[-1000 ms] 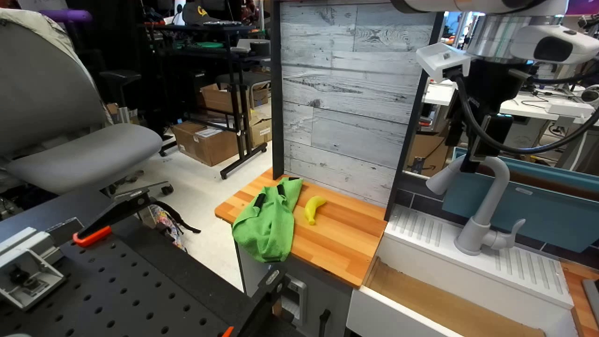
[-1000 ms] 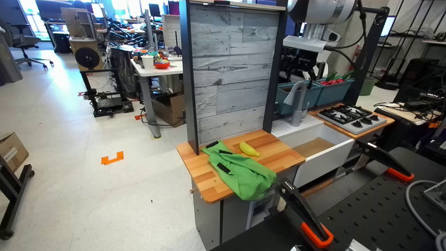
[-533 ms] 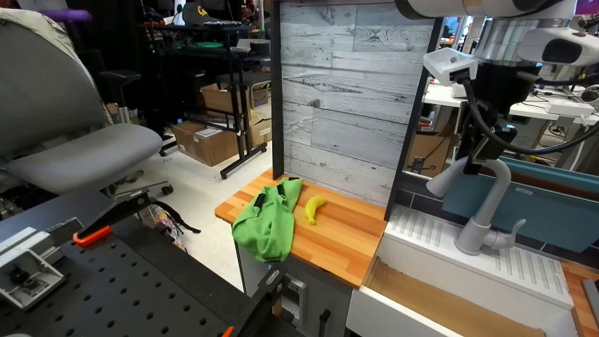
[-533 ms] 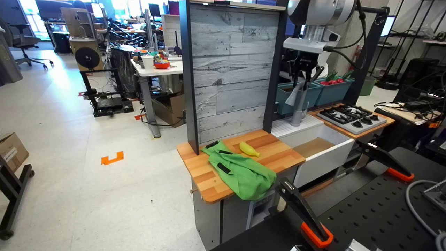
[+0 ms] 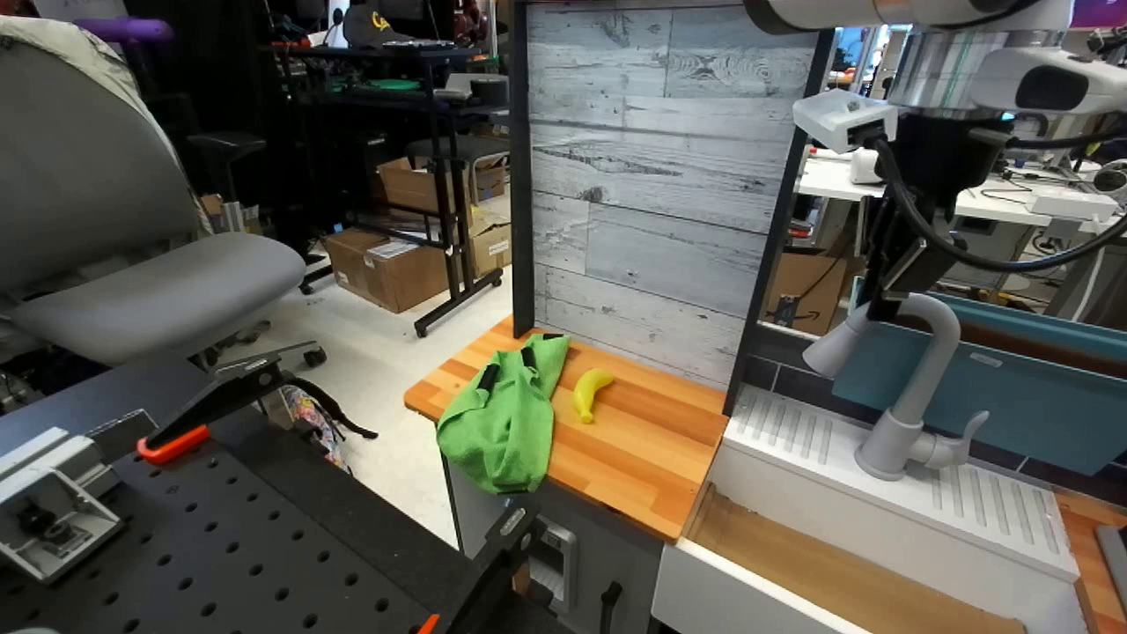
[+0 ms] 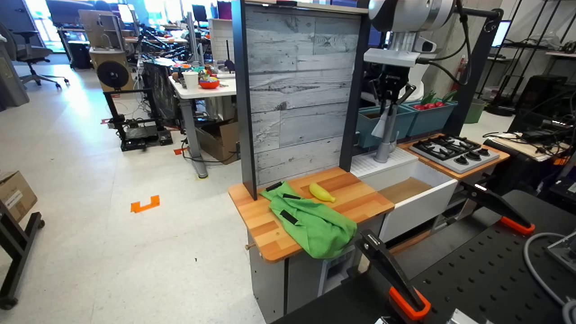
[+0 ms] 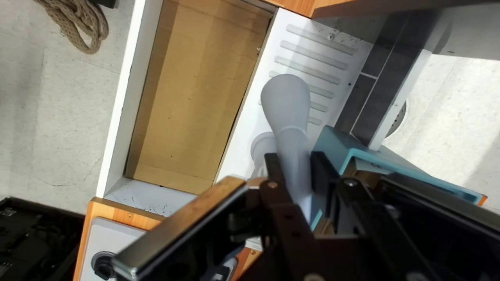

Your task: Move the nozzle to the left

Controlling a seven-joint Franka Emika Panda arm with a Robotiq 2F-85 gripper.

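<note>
Clasping the grey nozzle between them, the fingers stand partly apart, touching both sides.

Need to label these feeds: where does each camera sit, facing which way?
In an exterior view, off the arm: looks down across counter toward grey panel; arm and gripper upper right.
In an exterior view, off the arm: looks down over floor, counter and stove; arm and gripper upper right.
Wrist view, on the arm: looks down onto nozzle and sink; gripper fingers at bottom.
Both exterior views share grey panel, banana and green cloth.
</note>
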